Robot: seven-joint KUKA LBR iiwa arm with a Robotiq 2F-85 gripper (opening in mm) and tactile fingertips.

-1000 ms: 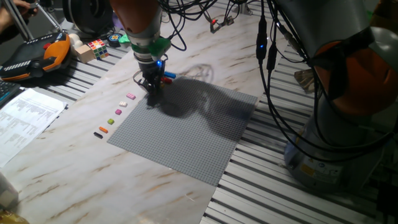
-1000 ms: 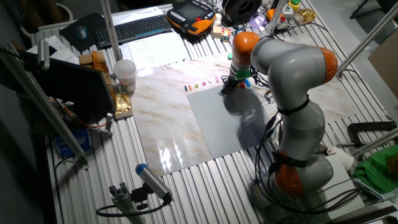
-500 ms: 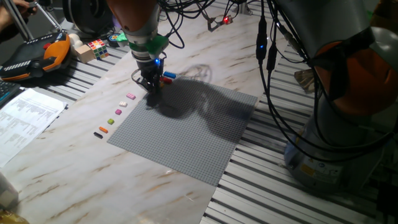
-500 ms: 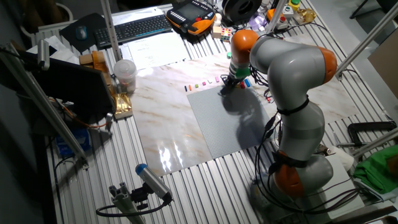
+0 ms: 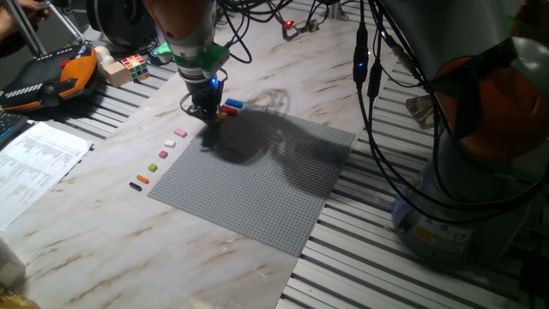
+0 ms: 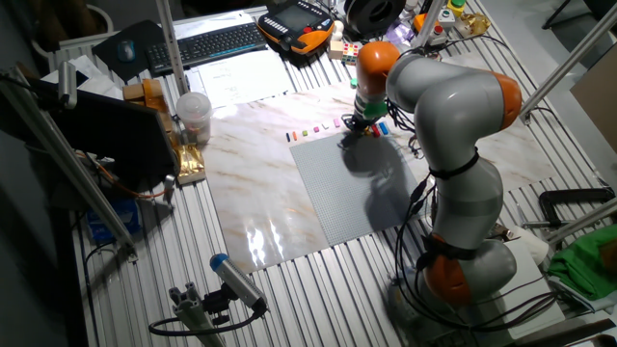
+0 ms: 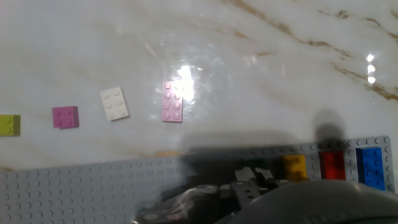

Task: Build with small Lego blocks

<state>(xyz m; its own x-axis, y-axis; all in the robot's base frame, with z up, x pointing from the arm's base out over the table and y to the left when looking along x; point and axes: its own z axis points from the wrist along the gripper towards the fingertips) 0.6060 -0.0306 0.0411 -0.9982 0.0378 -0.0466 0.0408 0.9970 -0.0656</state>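
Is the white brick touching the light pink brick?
Apart. In the hand view, bare marble table shows between the white brick and the light pink brick.

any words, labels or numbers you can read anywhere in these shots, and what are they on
No text can be read in any view.
Printed sheet: lines of print, too small to read.
Keyboard: key legends too small to read.
Lego blocks and grey baseplate: only studs, no lettering visible.
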